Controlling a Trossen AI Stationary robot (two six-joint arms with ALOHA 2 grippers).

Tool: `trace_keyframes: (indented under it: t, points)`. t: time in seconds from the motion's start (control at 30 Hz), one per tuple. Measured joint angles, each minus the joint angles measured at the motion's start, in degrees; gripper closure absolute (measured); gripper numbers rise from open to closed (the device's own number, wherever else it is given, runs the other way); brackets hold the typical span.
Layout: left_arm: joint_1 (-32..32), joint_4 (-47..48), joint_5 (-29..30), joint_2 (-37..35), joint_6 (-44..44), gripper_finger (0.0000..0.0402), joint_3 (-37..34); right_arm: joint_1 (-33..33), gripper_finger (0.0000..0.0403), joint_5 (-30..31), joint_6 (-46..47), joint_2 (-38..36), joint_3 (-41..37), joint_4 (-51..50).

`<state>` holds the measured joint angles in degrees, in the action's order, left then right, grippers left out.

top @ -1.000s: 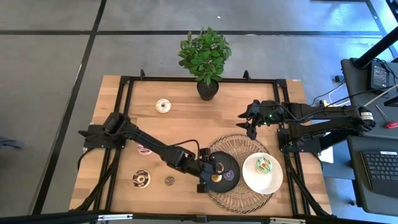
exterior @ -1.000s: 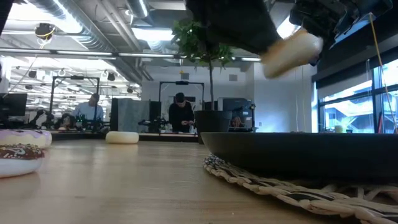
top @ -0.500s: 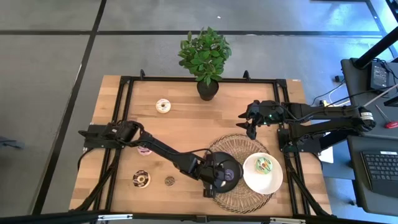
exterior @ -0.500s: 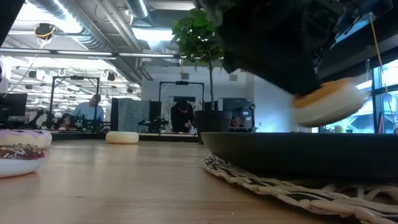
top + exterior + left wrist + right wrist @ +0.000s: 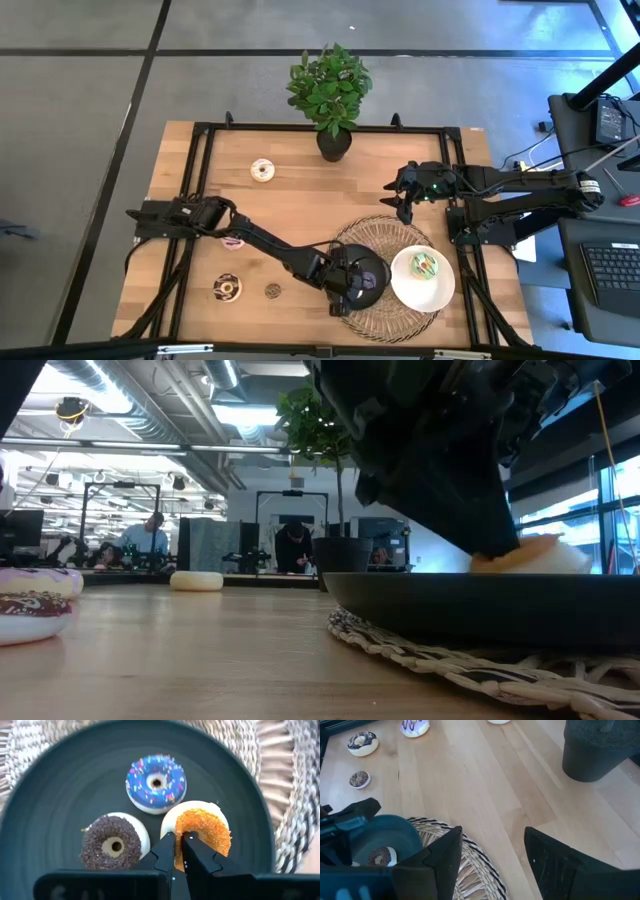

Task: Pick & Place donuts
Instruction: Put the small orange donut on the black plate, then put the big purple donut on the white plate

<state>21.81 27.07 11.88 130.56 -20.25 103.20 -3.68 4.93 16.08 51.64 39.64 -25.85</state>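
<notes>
My left gripper (image 5: 178, 842) is down over the black plate (image 5: 375, 268) on the woven mat and is shut on the orange mini donut (image 5: 205, 830). Beside it in the plate lie a purple mini donut (image 5: 156, 782) and a brown mini donut (image 5: 112, 842). A green donut (image 5: 425, 266) sits on the white plate (image 5: 408, 290). On the bare wood lie a white donut (image 5: 262, 170), a pink one (image 5: 232, 240), a chocolate one (image 5: 227, 288) and a small tan one (image 5: 272, 291). My right gripper (image 5: 400, 195) hovers open beyond the mat's far edge. My left gripper pinches the orange mini donut at its rim (image 5: 176, 827) on the side toward the brown mini donut, coming from above and pointing down. The fingertips hide the exact spot. The donut is tilted, and in the low view its underside (image 5: 530, 560) is below the plate's rim.
A potted plant (image 5: 332, 140) stands at the table's far edge, with its pot (image 5: 600, 750) close to my right gripper. The woven mat (image 5: 345, 235) carries both plates at the near right. Bare wood lies between the mat and the left-side donuts.
My left gripper has moved from the black plate's left rim toward the right, over the plate, and has come down. The orange mini donut it carries has dropped from well above the plate to behind the rim, and is still tilted.
</notes>
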Motion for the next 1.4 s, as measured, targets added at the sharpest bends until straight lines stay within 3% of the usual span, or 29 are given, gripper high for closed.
trace_keyframes:
  t: [0.47, 1.0, 1.1, 1.27, 1.4]
  points:
    - [-0.22, 0.26, -1.39, -0.02, -0.19, 0.0369, -0.24, 0.00, 0.0189, 0.00, -0.04, 0.00, 0.00, -1.73]
    - [-1.59, 1.55, -3.34, -0.41, 0.01, 0.0290, -0.24, 0.00, 0.0189, 0.00, -0.24, 0.00, 0.00, -2.32]
    - [-2.25, 1.67, -7.20, -0.91, 0.97, 0.0281, -0.24, 0.00, 0.0189, 0.00, -0.32, 0.00, 0.00, -2.32]
    - [-3.19, 9.94, -10.16, -4.41, 1.65, 0.0277, -0.22, 0.02, 0.0189, 0.00, -1.51, -0.02, -0.02, -2.32]
    - [-3.18, 21.81, -3.57, -8.10, -1.00, 0.0280, -0.24, 0.02, 0.0189, 0.00, -1.40, -0.04, -0.04, -2.38]
